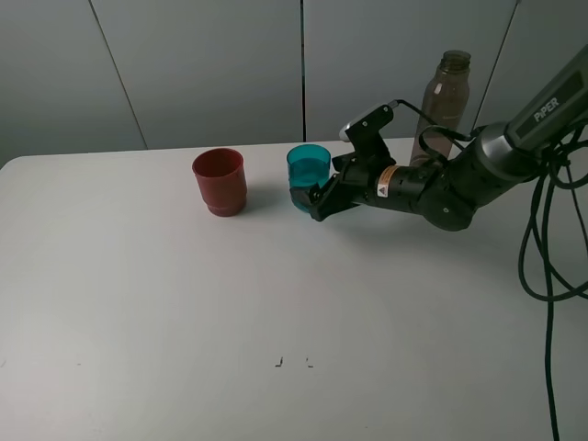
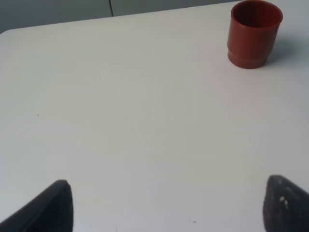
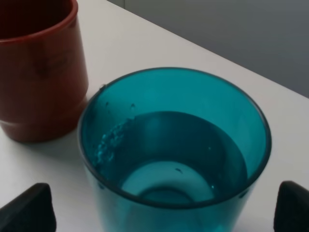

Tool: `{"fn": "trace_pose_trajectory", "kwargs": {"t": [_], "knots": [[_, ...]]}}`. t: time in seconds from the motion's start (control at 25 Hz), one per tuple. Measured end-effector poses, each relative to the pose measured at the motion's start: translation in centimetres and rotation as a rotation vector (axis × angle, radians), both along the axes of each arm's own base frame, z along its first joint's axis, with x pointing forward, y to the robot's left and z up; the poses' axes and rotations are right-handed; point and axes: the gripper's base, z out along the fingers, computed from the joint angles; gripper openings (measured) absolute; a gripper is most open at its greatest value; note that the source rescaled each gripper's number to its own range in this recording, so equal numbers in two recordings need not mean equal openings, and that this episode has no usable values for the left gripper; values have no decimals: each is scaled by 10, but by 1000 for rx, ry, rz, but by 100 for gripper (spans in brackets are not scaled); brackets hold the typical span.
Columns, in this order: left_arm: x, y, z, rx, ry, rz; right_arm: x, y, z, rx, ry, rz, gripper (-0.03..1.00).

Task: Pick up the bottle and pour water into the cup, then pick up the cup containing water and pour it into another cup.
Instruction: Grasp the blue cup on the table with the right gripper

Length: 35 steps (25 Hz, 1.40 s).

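The cup (image 1: 308, 167), translucent teal, stands upright near the table's far edge and holds water (image 3: 178, 154). My right gripper (image 1: 317, 190) reaches it from the right and stands open, with one fingertip (image 3: 26, 210) on each side of the cup (image 3: 174, 145), not pressing it. Another cup (image 1: 219, 181), brick red and upright, sits just left of the teal one and also shows in the left wrist view (image 2: 253, 31). The bottle (image 1: 446, 96) stands capless behind my right arm. My left gripper (image 2: 166, 208) hangs open over bare table, holding nothing.
The white table (image 1: 276, 303) reaches a grey wall behind the cups. Black cables (image 1: 547, 239) hang off my right arm at the right edge. Small dark marks (image 1: 292, 362) lie on the table toward the front.
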Motion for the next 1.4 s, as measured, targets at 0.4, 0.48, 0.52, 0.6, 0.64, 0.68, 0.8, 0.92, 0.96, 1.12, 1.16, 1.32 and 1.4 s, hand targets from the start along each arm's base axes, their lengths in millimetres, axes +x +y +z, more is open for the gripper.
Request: {"fn": "trace_pose_trajectory", "kwargs": {"t": [0.4,0.48,0.52,0.6,0.64,0.68,0.8,0.92,0.96,1.12,1.16,1.32,1.4], "knots": [[0,0,0,0,0,0,4,6,-25,-5,48,-4,94],[0,0,0,0,0,0,6,9,-26,2,44,-4,94],[0,0,0,0,0,0,7,10,-26,5,43,-7,94],[0,0,0,0,0,0,10,12,-27,14,37,-13,94],[0,0,0,0,0,0,12,13,-26,18,33,-15,94],[0,0,0,0,0,0,13,13,-25,20,29,-17,94],[0,0,0,0,0,0,17,14,-22,29,15,-21,94],[0,0,0,0,0,0,19,15,-21,32,9,-20,94],[0,0,0,0,0,0,19,15,-23,35,13,-22,94],[0,0,0,0,0,0,18,14,-32,36,37,-33,94],[0,0,0,0,0,0,18,14,-33,37,39,-37,94],[0,0,0,0,0,0,21,15,-31,43,33,-41,94],[0,0,0,0,0,0,23,16,-29,48,22,-41,94]]}}
